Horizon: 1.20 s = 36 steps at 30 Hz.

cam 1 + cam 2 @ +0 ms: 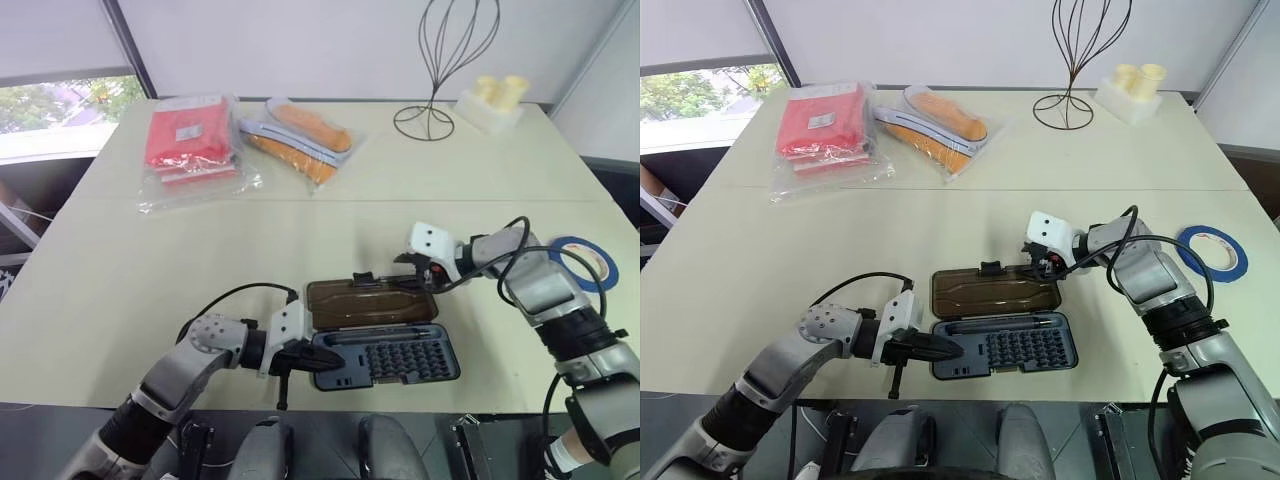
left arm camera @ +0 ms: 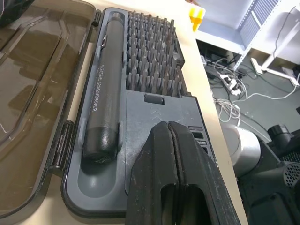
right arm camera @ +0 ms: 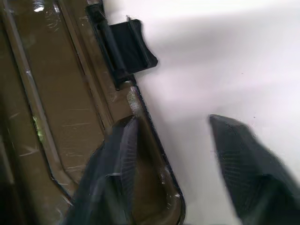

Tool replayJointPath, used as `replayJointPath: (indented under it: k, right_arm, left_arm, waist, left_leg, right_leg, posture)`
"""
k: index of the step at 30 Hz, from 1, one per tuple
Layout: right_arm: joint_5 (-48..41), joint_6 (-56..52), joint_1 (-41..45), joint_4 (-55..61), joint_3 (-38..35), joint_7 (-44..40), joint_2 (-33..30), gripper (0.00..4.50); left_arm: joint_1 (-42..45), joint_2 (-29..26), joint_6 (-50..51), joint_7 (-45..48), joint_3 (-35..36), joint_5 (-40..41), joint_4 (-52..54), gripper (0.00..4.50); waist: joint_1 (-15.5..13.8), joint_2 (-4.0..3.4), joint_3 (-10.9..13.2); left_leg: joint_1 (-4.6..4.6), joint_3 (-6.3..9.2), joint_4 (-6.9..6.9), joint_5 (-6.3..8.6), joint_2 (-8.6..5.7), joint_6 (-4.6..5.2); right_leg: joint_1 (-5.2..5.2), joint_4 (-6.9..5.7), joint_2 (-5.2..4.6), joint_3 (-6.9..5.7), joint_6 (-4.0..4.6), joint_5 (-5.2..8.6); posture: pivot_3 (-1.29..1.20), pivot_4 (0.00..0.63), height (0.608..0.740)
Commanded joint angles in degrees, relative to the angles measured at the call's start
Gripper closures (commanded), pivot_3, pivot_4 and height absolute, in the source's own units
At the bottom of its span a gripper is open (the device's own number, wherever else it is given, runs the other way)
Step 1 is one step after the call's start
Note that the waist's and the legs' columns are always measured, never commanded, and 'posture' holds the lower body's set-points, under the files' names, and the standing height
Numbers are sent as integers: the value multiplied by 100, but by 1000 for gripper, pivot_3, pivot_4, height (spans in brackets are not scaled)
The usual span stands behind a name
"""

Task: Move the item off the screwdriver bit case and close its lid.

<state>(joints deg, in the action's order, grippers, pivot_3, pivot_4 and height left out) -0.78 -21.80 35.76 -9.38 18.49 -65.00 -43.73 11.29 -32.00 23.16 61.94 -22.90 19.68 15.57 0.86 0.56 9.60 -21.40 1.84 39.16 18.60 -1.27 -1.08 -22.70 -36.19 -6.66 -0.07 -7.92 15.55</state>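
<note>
While the left gripper (image 1: 300, 362), its two fingers pressed together on nothing, bears down on the near left end of the screwdriver bit case (image 1: 385, 356), the case lies open at the table's (image 1: 200, 260) near edge, bits and driver handle exposed. Just beyond it the lid (image 1: 368, 302) lies flat on the table, hinged along the case's far long side, its latch tab pointing away. At the lid's far right corner sits the right gripper (image 1: 418, 272), jaws partly apart and straddling the rim, one finger over the panel and the other outside on the table; no firm pinch shows yet. The blue tape roll (image 1: 583, 262) rests well to the right, already off the case. The risk is the thin rim slipping out on lifting, or the case skidding if the left press shifts.
</note>
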Motion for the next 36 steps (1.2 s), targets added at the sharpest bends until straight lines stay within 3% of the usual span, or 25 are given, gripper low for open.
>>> replayJointPath:
  k: [1, 31, 32, 36]
  right_arm:
    - [249, 128, 98, -212, 91, 64, 67, 4162]
    - [1223, 1616, 835, -1739, 876, -690, 601, 4162]
    - [1245, 1655, 860, -1795, 884, -716, 613, 4343]
    - [1307, 1801, 914, -1919, 879, -811, 644, 4343]
  left_arm:
    - [-134, -61, 34, -60, -16, -121, -34, 4500]
    - [-254, 19, 101, -353, 3, -155, 114, 4500]
    - [-258, 26, 104, -371, 3, -155, 117, 4500]
    - [-286, 32, 106, -423, 16, -148, 125, 4500]
  waist:
    - [20, 1, -2]
    - [167, 13, -29]
    - [167, 14, -29]
    - [167, 15, -33]
  left_leg:
    - [2, 0, 1, 0, 1, 0]
    - [102, -1, -11, 1, 17, -2]
    - [103, -1, -11, 1, 17, -2]
    - [105, 0, -11, 1, 20, -2]
  right_leg:
    - [2, 0, 0, 0, 0, 0]
    - [85, 2, 10, 6, 9, -3]
    - [86, 2, 10, 6, 9, -3]
    - [89, 2, 10, 6, 9, -3]
  posture:
    - [0, 150, 740]
    - [0, 150, 740]
    - [0, 150, 740]
    - [0, 150, 740]
